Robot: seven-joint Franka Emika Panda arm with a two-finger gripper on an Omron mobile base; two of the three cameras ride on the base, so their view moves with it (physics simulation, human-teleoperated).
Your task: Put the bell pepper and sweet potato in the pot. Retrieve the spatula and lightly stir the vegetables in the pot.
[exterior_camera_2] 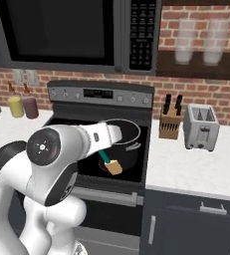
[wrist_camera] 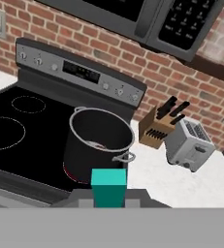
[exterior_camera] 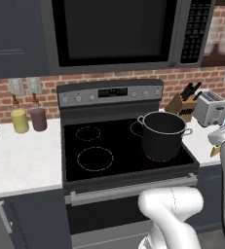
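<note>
The dark pot (exterior_camera: 162, 135) (exterior_camera_2: 122, 142) (wrist_camera: 100, 143) stands on the stove's front right burner. Inside it, low against the wall, a sliver of red (wrist_camera: 98, 145) shows in the hand view, likely the bell pepper. The sweet potato is hidden. My gripper (exterior_camera_2: 102, 151) (exterior_camera: 220, 141) (wrist_camera: 108, 198) is shut on the spatula's teal handle (wrist_camera: 108, 186). It hangs in front of and to the right of the pot, apart from it. The spatula's tan head (exterior_camera_2: 115, 167) (exterior_camera: 215, 151) points down, at the level of the stove's front edge.
A knife block (exterior_camera: 184, 104) (exterior_camera_2: 169, 122) and a toaster (exterior_camera: 210, 108) (exterior_camera_2: 201, 128) stand on the counter right of the stove. Yellow (exterior_camera: 20, 120) and maroon (exterior_camera: 38, 119) canisters sit on the left counter. A microwave (exterior_camera: 114, 31) hangs above the cooktop.
</note>
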